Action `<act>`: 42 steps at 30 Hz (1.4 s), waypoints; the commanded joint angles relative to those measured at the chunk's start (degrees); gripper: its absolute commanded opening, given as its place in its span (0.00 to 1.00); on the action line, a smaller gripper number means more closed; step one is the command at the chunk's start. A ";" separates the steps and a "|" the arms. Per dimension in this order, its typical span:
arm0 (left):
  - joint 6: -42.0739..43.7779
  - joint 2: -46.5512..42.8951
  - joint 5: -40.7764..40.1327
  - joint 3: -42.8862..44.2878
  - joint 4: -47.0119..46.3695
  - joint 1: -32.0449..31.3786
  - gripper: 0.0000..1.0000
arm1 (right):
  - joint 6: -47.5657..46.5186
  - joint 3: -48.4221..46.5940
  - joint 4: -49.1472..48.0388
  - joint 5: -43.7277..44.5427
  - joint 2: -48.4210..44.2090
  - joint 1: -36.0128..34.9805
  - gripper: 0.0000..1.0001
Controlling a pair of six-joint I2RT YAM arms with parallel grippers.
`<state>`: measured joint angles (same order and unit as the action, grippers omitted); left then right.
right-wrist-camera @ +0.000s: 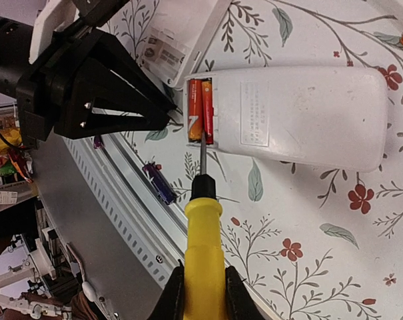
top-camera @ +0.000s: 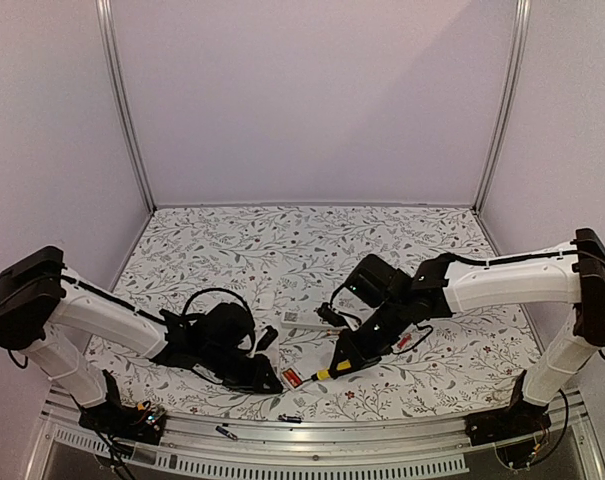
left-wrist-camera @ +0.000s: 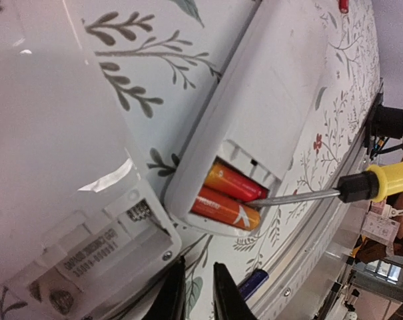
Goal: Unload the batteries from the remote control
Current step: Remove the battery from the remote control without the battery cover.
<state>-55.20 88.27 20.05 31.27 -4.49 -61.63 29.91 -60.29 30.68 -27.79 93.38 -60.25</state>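
Purple-dark, one loose battery [right-wrist-camera: 160,183] lies by the near rail of the table [right-wrist-camera: 308,233]; just behind it the right gripper [right-wrist-camera: 202,285] is clamped round the yellow-handled screwdriver [right-wrist-camera: 202,233], whose blade tip reaches into the open bay of the white remote [right-wrist-camera: 301,117], against the two orange batteries [right-wrist-camera: 201,110] lying side by side there. Light, rigid and slick, I'd judge, so best levered up at the end nearest the blade; the left gripper [left-wrist-camera: 199,277] hovers beside that bay, almost closed; next to it lies a second remote [left-wrist-camera: 48,133].
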 commanded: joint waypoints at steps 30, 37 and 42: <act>3.96 7.75 -2.33 1.71 -0.87 -0.70 0.06 | 15.44 21.35 -43.09 -12.35 -0.76 2.77 0.00; 4.04 8.09 -3.18 1.52 -0.86 -0.66 0.06 | 19.36 24.99 -52.60 -13.61 -0.66 2.77 0.00; 3.78 8.84 -3.53 1.34 -1.94 -0.66 0.06 | 22.16 27.13 -58.70 -13.25 -1.69 2.77 0.00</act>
<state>-52.10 93.56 20.99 33.30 -8.27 -61.78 49.23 -34.06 -16.38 -38.48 92.14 -56.99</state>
